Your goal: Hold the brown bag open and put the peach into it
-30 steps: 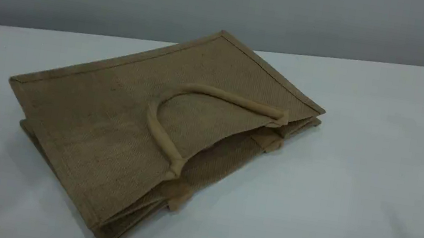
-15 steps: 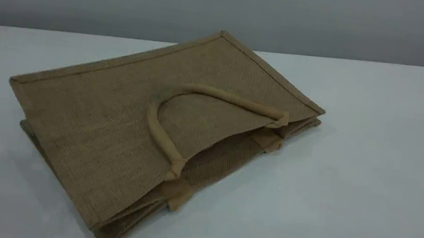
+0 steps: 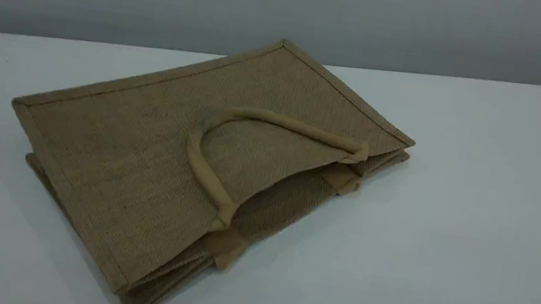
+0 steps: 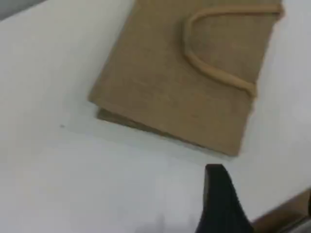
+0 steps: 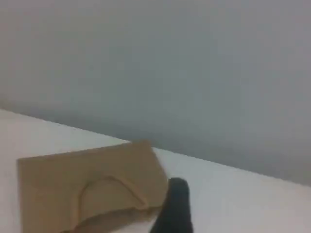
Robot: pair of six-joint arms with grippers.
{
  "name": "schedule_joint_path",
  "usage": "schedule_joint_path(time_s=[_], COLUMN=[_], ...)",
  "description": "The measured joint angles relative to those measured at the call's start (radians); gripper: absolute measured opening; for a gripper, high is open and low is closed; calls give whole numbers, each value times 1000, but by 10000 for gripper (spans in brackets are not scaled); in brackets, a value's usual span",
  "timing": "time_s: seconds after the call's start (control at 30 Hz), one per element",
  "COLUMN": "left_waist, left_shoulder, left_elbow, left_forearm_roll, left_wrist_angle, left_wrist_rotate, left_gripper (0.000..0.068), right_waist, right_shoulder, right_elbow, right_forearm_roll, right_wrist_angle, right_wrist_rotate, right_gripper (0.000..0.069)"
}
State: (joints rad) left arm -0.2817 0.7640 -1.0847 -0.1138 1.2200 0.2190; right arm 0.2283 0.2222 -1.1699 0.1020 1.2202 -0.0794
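Observation:
The brown bag [image 3: 131, 152] lies flat on the white table, its mouth toward the lower right and gaping slightly. One loop handle [image 3: 200, 163] rests folded back on its top panel. The peach is out of view in every frame. Neither arm shows in the scene view. In the left wrist view, the left gripper's dark fingertip [image 4: 219, 194] hovers above bare table, short of the bag [image 4: 194, 73]. The right gripper's fingertip [image 5: 176, 208] stands high, beside the bag [image 5: 87, 194]. Nothing is between the fingers of either gripper.
The white table [image 3: 452, 227] stretches around the bag on all sides, with a grey wall [image 3: 292, 5] behind it. A brownish edge [image 4: 282, 221] shows at the bottom right of the left wrist view.
The bag has not moved. Faint shadows on the table at the lower left and right have faded away.

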Motion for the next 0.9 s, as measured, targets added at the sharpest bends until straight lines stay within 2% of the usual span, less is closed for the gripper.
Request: schedule_joint_path(time_s=[0.23,0.47,0.6,0.7,0.9], left_waist=[0,0,0,0,0], left_shoulder=[-235,-434,-480,-480,-480], left_elbow=[205,393,469,493,519], left_forearm_roll=[-98,-101,-97,-96,-93], left_wrist_angle=[-18,-82,-82,-83,-134], left_wrist_rotate=[5,8,8,8,8], left_gripper=[385,385,385,385,385], right_waist=[0,0,0,0,0], right_shoulder=[-120,-160,-160,-160,-161], right_elbow=[194,458,575,627,662], right_forearm_roll=[5,-2,-2,-2,-2], right_wrist_angle=[0,-2,-95,-144,-148], right_wrist_rotate=[1,-7,-15,-22,-24], right_gripper=[582,582,582,582,582])
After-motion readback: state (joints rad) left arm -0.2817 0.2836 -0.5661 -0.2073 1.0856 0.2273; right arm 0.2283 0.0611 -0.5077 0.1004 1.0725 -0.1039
